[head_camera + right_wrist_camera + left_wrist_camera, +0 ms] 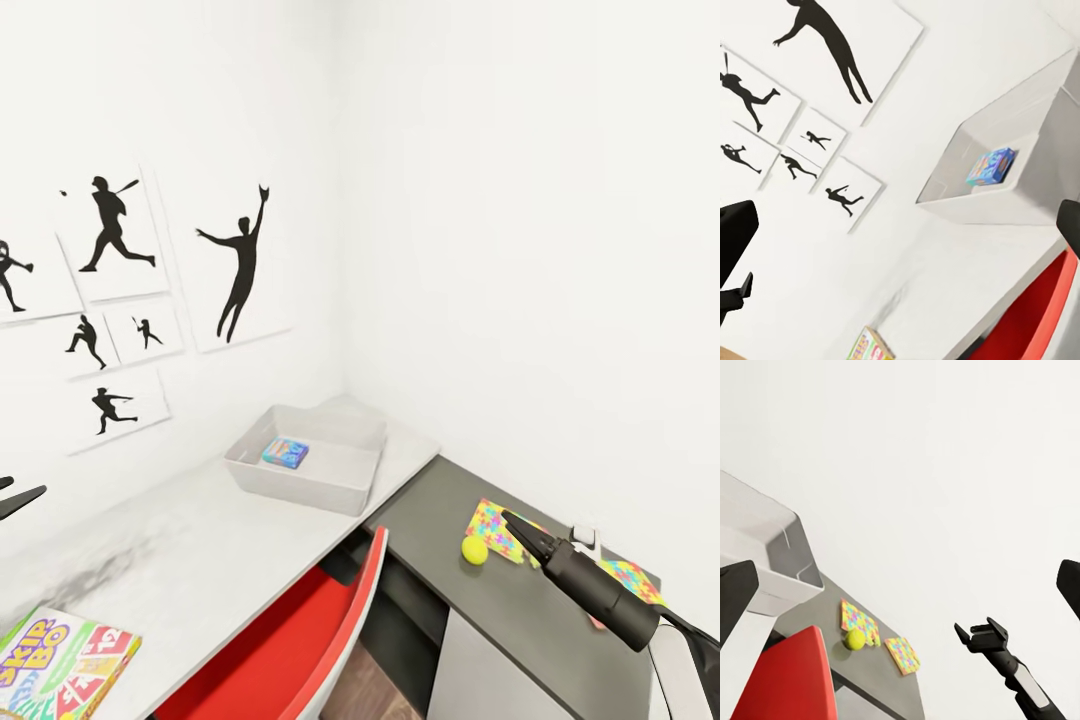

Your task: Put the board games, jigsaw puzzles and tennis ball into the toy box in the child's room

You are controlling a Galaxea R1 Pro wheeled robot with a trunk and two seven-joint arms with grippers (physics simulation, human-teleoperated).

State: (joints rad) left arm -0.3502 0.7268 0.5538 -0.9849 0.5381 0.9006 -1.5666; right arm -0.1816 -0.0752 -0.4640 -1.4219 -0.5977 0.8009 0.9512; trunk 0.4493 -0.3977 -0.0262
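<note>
The toy box (pixel 345 478) sits on the light grey table (pixel 190 540) against the wall, with one small blue game box (pixel 285 453) lying flat inside it. On the dark corner section beside the toy box, the tennis ball (pixel 474 549) touches the nearer jigsaw puzzle (pixel 490 525), and a second puzzle (pixel 632 577) lies just beyond. The right gripper (pixel 515 527) hovers short of those puzzles with its fingers spread and holding nothing; the left gripper (pixel 20 497) near the table's wall side also looks spread and free, and a Skip-Bo game (pixel 62 663) rests at the table's near end.

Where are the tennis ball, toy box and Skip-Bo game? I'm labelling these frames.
tennis ball (pixel 474 549): head view, ball's centre.
toy box (pixel 300 484): head view, near outer wall.
Skip-Bo game (pixel 62 666): head view, printed cover.
</note>
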